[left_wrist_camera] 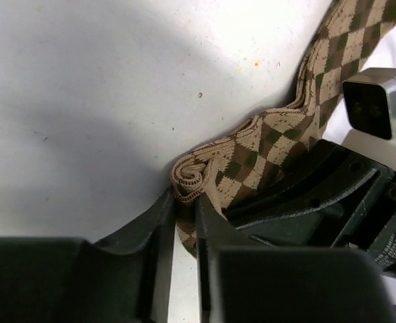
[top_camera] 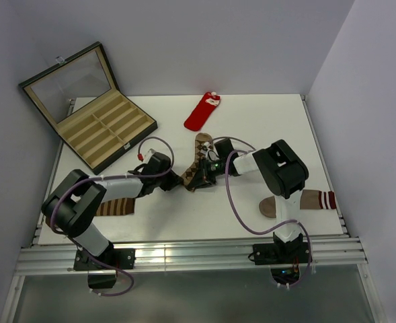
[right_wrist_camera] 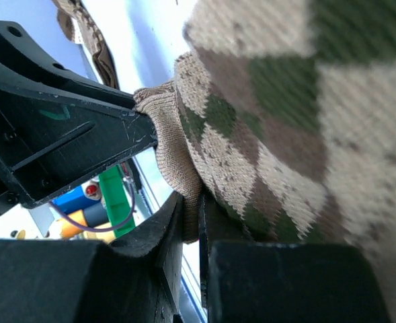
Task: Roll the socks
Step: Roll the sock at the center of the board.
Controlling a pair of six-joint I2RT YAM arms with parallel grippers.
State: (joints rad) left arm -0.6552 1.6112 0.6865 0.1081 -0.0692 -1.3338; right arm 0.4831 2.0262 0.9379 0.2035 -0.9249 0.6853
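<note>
Starting the roll on the argyle sock (top_camera: 202, 149): left gripper (top_camera: 179, 180) and right gripper (top_camera: 206, 173) both pinch its near end; next I'd curl it toward the far edge.

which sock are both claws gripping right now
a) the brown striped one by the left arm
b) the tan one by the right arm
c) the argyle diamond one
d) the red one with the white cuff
c: the left claw and the right claw each pinch an edge of the argyle sock, while the red sock lies apart, farther back.
</note>
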